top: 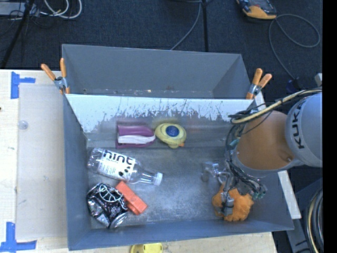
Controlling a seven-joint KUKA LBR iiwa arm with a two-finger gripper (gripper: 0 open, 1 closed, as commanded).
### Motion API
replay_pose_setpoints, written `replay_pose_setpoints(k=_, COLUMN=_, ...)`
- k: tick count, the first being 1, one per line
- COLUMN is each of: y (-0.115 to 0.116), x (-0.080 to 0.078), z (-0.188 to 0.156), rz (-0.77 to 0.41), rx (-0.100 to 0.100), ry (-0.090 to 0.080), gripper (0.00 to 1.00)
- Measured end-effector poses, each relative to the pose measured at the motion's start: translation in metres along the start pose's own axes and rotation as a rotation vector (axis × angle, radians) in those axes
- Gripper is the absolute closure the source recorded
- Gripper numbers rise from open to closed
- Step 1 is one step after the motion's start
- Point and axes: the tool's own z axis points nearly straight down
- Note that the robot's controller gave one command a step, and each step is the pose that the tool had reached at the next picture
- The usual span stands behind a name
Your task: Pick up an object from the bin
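The gripper is low in the bin, its tip pressed down into a soft, fuzzy orange lump of plush that lies directly under it and bulges out just to its arm side. Whether the gripper is parted or closed on the plush cannot be told, because the wrist and its cables cover the tip. The plush rests on the grey metal bin floor, so by my reading nothing has been lifted. The descent looks done, while a sure grasp and the raise are left.

Everything else is well apart from the gripper, across bare floor on the side away from the arm. Nearest is a clear plastic bottle with a white label, lying on its side. Below it in the view are a flat orange-red block and, touching that, a crushed black-and-silver drink can. Farther off, toward the back wall, a purple-and-white roll lies beside a round yellow tape measure with a blue centre.
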Motion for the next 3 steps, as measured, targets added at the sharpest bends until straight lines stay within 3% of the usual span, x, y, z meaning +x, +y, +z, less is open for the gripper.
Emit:
replay_pose_setpoints(k=1, y=-0.001, x=0.002, z=-0.008, rz=-0.126, rx=-0.001, ry=-0.004, gripper=0.00)
replay_pose_setpoints(k=2, y=-0.049, x=0.014, z=-0.014, rz=-0.092, rx=-0.015, ry=0.005, gripper=1.00)
replay_pose_setpoints(k=3, y=-0.049, x=0.014, z=-0.014, rz=-0.091, rx=-0.015, ry=0.005, gripper=1.00)
